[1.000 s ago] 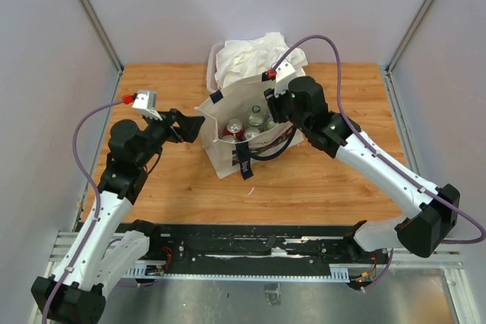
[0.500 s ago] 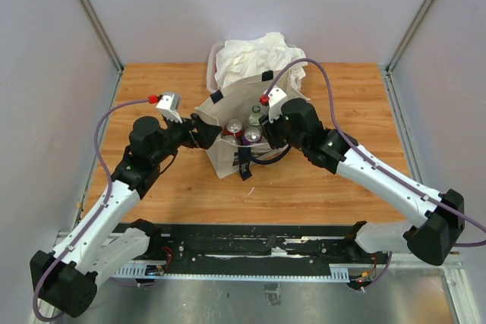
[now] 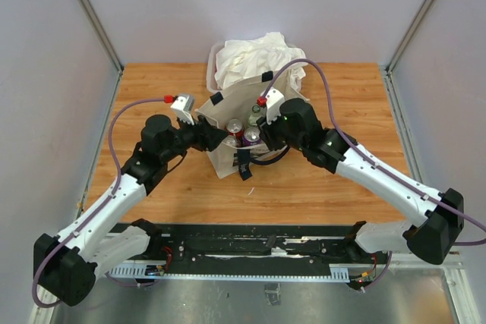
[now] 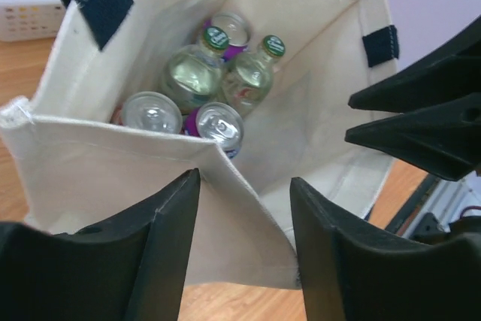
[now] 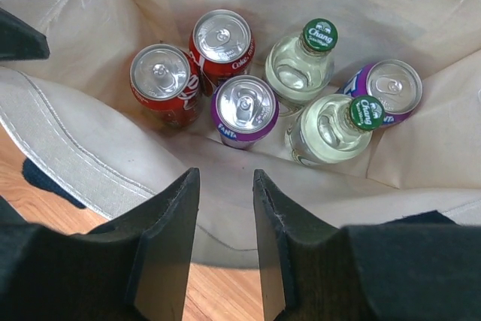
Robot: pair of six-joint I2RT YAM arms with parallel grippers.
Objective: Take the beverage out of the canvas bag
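Note:
The cream canvas bag (image 3: pixel 226 158) with navy handles stands open in the middle of the table. Inside it are two red cola cans (image 5: pixel 160 80), a purple Fanta can (image 5: pixel 244 107), a second purple can (image 5: pixel 389 88) and two green-capped clear bottles (image 5: pixel 304 65). My left gripper (image 3: pixel 217 136) is open at the bag's left rim, and a fold of the rim (image 4: pixel 240 186) lies between its fingers (image 4: pixel 161 219). My right gripper (image 3: pixel 266 133) is open and empty over the bag's front rim, its fingers (image 5: pixel 176 216) above the canvas edge, just short of the Fanta can.
A clear plastic tub with a white cloth heap (image 3: pixel 254 55) stands right behind the bag. Grey walls close the table at the left, right and back. The navy strap (image 3: pixel 244 163) hangs down the bag's front. My right fingers show in the left wrist view (image 4: pixel 421 114).
My left gripper has moved right, up to the bag's left rim. My right gripper has come left and down over the bag's mouth. The bag's front rim is pushed outward a little.

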